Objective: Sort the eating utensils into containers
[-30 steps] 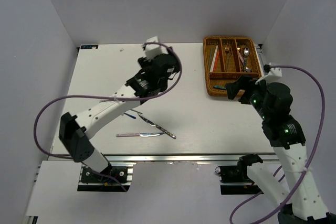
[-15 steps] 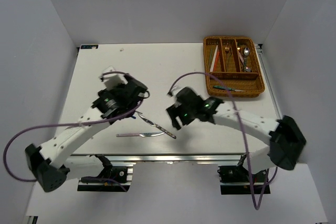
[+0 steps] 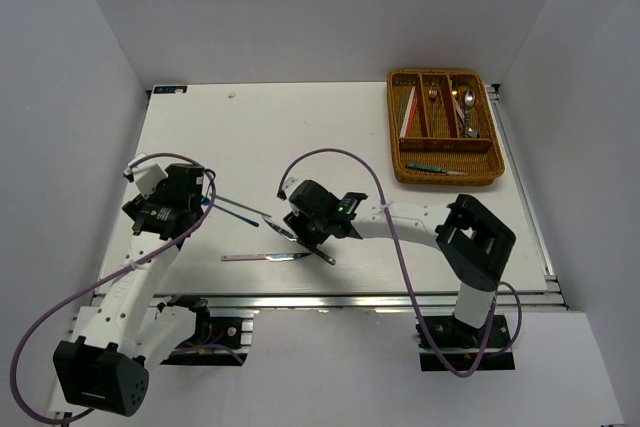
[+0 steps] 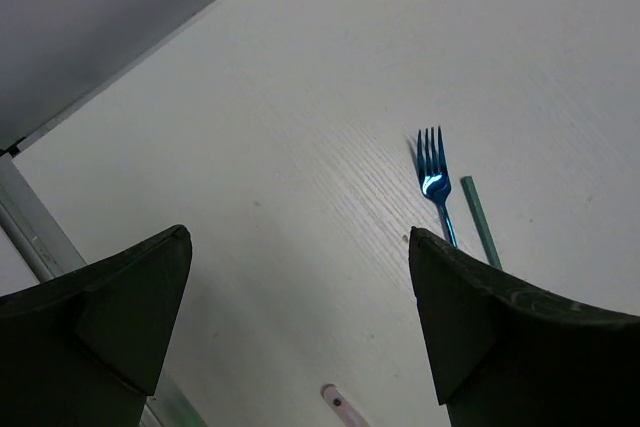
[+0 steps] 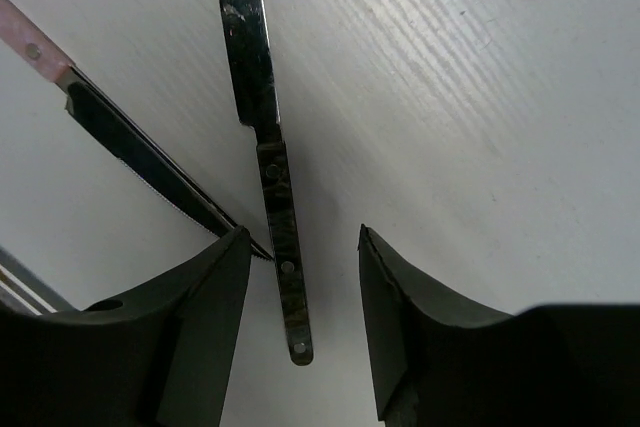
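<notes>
My right gripper [image 3: 306,235] is open and low over a dark-handled knife [image 3: 300,240] at the front middle of the table. In the right wrist view the knife's handle [image 5: 287,287] lies between my open fingers [image 5: 300,237], not gripped. A pink-handled knife [image 3: 265,257] lies just beside it and also shows in the right wrist view [image 5: 110,127]. My left gripper [image 3: 193,199] is open and empty [image 4: 300,237] at the left side. A blue fork [image 4: 434,185] and a teal chopstick [image 4: 481,233] lie ahead of it. The wicker tray [image 3: 395,132] stands at the back right.
The tray holds red and white chopsticks [image 3: 407,112], spoons [image 3: 466,107] and a teal piece [image 3: 436,168] in the crosswise slot. The table's left edge rail [image 4: 30,237] is close to my left gripper. The right arm's purple cable [image 3: 340,162] loops above the table.
My right arm left a teal piece in the tray's crosswise slot and swung left, down over the dark-handled knife. My left arm drew back from the table's middle to the left side.
</notes>
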`<state>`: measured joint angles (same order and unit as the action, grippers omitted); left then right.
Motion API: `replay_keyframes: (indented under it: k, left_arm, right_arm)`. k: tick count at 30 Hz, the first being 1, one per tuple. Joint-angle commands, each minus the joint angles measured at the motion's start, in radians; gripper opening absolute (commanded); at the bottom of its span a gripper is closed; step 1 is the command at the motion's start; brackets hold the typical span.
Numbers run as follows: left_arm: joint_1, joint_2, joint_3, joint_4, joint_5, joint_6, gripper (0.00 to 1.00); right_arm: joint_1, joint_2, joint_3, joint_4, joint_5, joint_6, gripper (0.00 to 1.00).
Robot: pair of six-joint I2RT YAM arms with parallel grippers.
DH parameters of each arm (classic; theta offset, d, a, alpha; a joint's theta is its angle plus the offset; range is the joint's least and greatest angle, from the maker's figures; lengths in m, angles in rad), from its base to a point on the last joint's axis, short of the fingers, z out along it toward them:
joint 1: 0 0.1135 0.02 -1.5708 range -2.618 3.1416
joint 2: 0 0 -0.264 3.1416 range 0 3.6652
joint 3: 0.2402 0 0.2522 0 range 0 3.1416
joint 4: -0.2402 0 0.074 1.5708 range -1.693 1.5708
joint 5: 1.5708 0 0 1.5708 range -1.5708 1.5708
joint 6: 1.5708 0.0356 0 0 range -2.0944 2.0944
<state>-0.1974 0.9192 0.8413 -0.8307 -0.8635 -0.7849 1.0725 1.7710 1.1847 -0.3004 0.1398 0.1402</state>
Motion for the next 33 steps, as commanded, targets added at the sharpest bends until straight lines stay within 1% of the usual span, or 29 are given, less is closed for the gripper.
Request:
replay_keyframes:
  k: [1, 8, 10, 15, 20, 22, 24, 25, 27, 28, 33]
  left_arm:
    - [0.009, -0.003, -0.019, 0.079, 0.057, 0.073, 0.98]
    - [0.012, -0.017, -0.036, 0.116, 0.098, 0.119, 0.98]
    - [0.01, -0.013, -0.036, 0.122, 0.11, 0.124, 0.98]
    - [0.012, -0.017, -0.039, 0.133, 0.132, 0.139, 0.98]
    - [0.012, -0.02, -0.041, 0.139, 0.153, 0.15, 0.98]
    - [0.012, -0.022, -0.041, 0.14, 0.156, 0.153, 0.98]
    - [0.012, -0.025, -0.042, 0.143, 0.161, 0.156, 0.98]
    - [0.012, -0.025, -0.041, 0.145, 0.162, 0.157, 0.98]
    - [0.012, -0.026, -0.042, 0.147, 0.166, 0.161, 0.98]
    - [0.01, -0.025, -0.042, 0.147, 0.169, 0.162, 0.98]
    - [0.012, -0.032, -0.042, 0.147, 0.173, 0.164, 0.98]
  right_arm:
    - [0.015, 0.024, 0.03, 0.049, 0.034, -0.017, 0.52]
    - [0.021, 0.079, 0.032, 0.072, 0.038, -0.005, 0.49]
    - [0.021, 0.105, 0.038, 0.072, 0.049, -0.007, 0.45]
    - [0.02, 0.154, 0.043, 0.075, 0.064, -0.011, 0.43]
    - [0.003, 0.165, 0.027, 0.053, 0.092, 0.004, 0.25]
    - [-0.009, 0.14, 0.0, 0.047, 0.092, 0.01, 0.18]
    - [-0.02, 0.101, -0.014, 0.032, 0.109, 0.019, 0.16]
    - [-0.02, 0.082, -0.023, 0.023, 0.115, 0.019, 0.1]
    - [-0.025, 0.03, -0.045, 0.009, 0.139, 0.013, 0.05]
    - [-0.028, 0.012, -0.051, -0.012, 0.164, 0.013, 0.01]
    - [-0.104, -0.148, -0.082, -0.042, 0.175, 0.022, 0.0]
